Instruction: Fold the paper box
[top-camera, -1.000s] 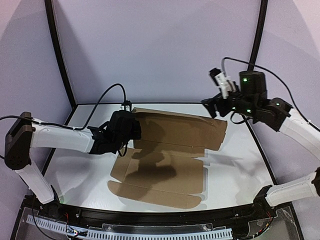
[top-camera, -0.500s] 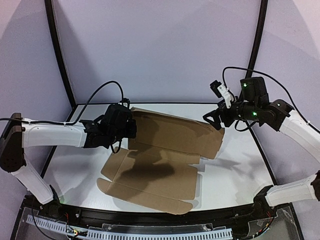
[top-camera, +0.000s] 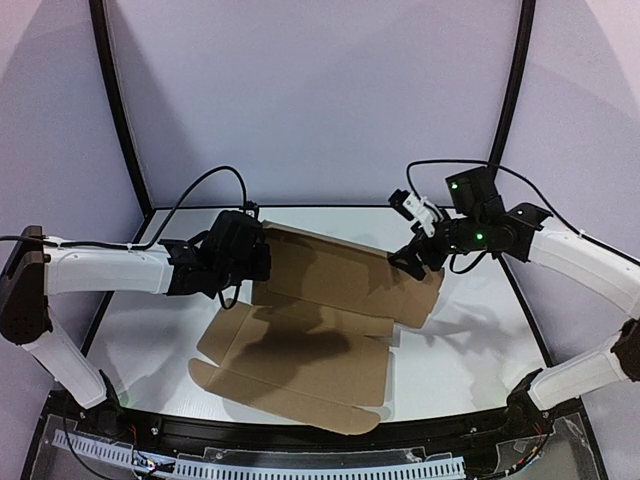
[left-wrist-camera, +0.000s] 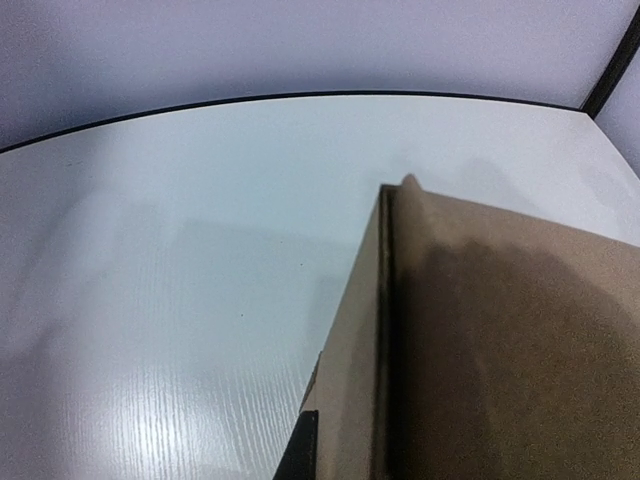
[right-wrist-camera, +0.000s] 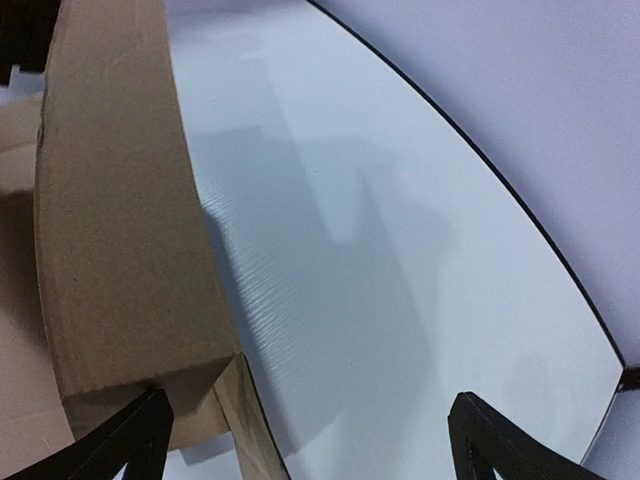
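While the far panel stands half raised, the step in hand, as I judge it, is to bring that panel upright along its crease. The paper box (top-camera: 310, 320) lies opened out across the middle of the table (top-camera: 480, 340), its near flaps flat on the tabletop and its far panel tilted up toward the table's far edge.

The left gripper (top-camera: 255, 262) sits at the panel's end on the table's left half. Its wrist view shows only a sliver of one dark finger beside the cardboard edge, so I cannot tell whether it is clamped or merely resting there. The right gripper (top-camera: 412, 258) is at the panel's other end, on the table's right half, fingers (right-wrist-camera: 140, 435) spread wide, with the flap's corner just above one fingertip and nothing pinched.

To do this well, I would move both ends together at an even rate so the sheet hinges on the scored line and does not buckle mid-span. I would also get the right fingers around the flap before pushing.

The material is plain brown die-cut board, matte and unprinted, with crisp straight creases, rounded tab corners and thin raw edges. It looks light and springy, likely to slide on the smooth white, faintly grained tabletop.
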